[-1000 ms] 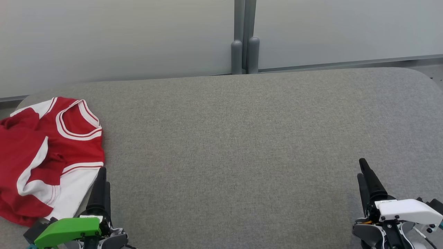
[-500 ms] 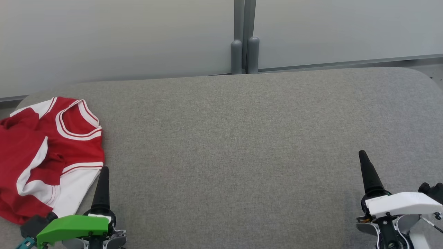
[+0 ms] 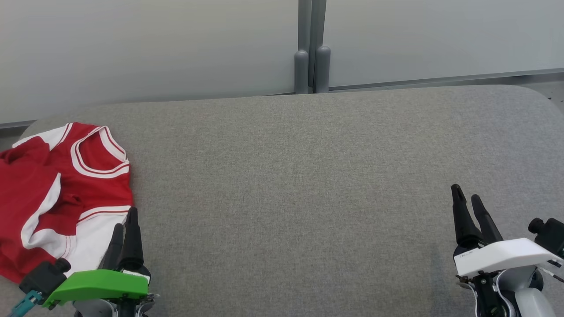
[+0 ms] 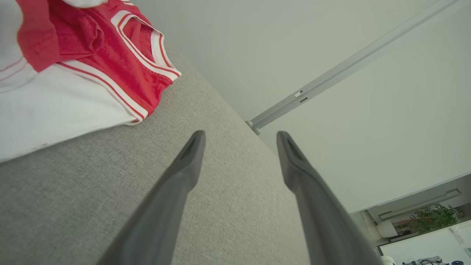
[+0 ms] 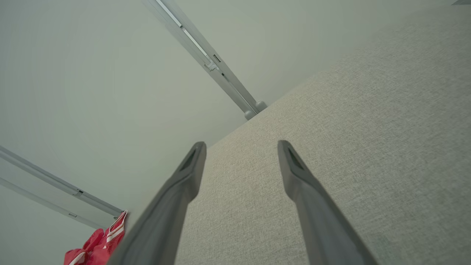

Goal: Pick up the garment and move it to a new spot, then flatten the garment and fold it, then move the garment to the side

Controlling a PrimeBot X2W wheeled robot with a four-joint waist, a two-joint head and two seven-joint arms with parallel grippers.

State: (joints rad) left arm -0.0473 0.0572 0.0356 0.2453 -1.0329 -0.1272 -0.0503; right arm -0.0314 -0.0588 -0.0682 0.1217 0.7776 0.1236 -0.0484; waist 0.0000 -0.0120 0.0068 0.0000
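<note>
Garment (image 3: 61, 193): red with white panels and striped white trim, lying crumpled at the far left end of the tabletop (image 3: 308, 176). Its left part runs off the edge of the head view, and the round neckline lies uppermost, near the back edge.
Left gripper (image 3: 125, 220): low at the left of the head view under a green cover (image 3: 97, 286). Its fingers are spread with a clear gap and nothing between them. The tips sit just beside the garment's white hem, on its right side; whether they touch the cloth cannot be told.
Right gripper (image 3: 465, 193): low at the right under a white cover (image 3: 502, 255). Its fingers are also spread and hold nothing. It stands over bare tabletop, well apart from the garment.
Tabletop: grey woven fabric with rounded far corners.
Backdrop: pale panels (image 3: 154, 48) behind the far edge, joined at the middle by a grey post (image 3: 312, 48).
Left wrist view: the garment is at the upper left — white cloth nearest, red with trim beyond. The fingers point past its edge over grey fabric.
Right wrist view: a small red-and-white bit of the garment shows at the lower left, at the tabletop's distant end.
</note>
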